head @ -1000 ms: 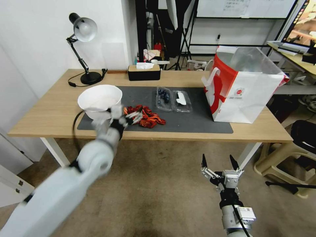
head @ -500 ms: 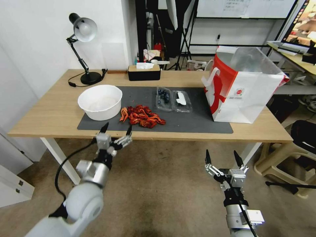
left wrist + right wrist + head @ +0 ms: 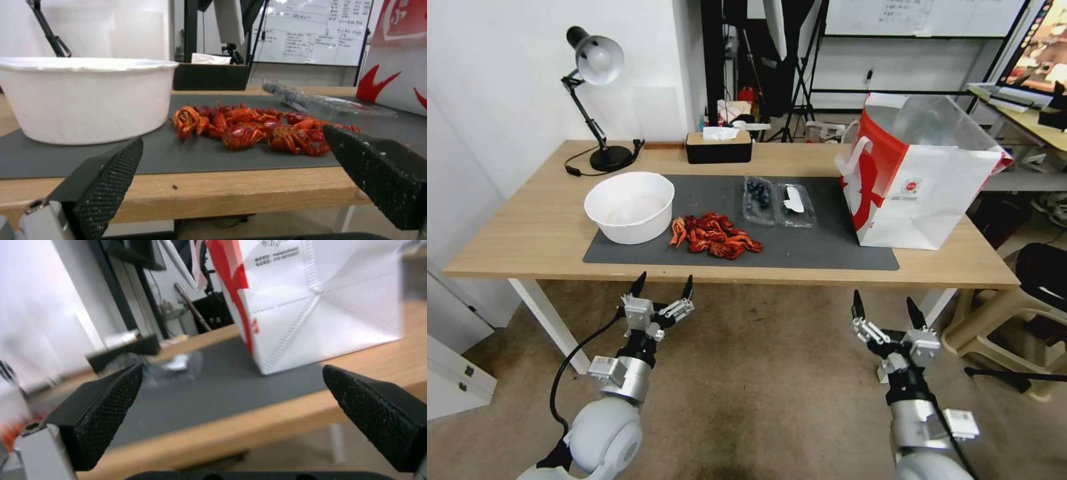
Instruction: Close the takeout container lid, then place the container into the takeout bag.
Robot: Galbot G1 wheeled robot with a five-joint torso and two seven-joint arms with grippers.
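Observation:
The takeout container (image 3: 759, 199) lies open on the grey mat, blueberries in its tray half, and shows low and flat as the clear container (image 3: 311, 101) in the left wrist view. Its lid (image 3: 798, 203) lies flat beside it with a white patch, and appears blurred as the lid (image 3: 180, 365) in the right wrist view. The takeout bag (image 3: 920, 177) stands open at the mat's right end; the bag (image 3: 320, 303) is white with red. My left gripper (image 3: 663, 285) hangs open below the table's front edge. My right gripper (image 3: 886, 309) is open too, low at the right, nothing held.
A big white bowl (image 3: 629, 205) and a heap of red crayfish (image 3: 715, 235) sit on the mat (image 3: 820, 250). A desk lamp (image 3: 597, 100) and a black tissue box (image 3: 719, 145) stand at the back. A beige chair (image 3: 1000, 327) is right of the table.
My left arm has pulled back from beside the bowl and crayfish and dropped below the table's front edge. My right gripper has risen slightly and shifted right. Nothing on the table moved.

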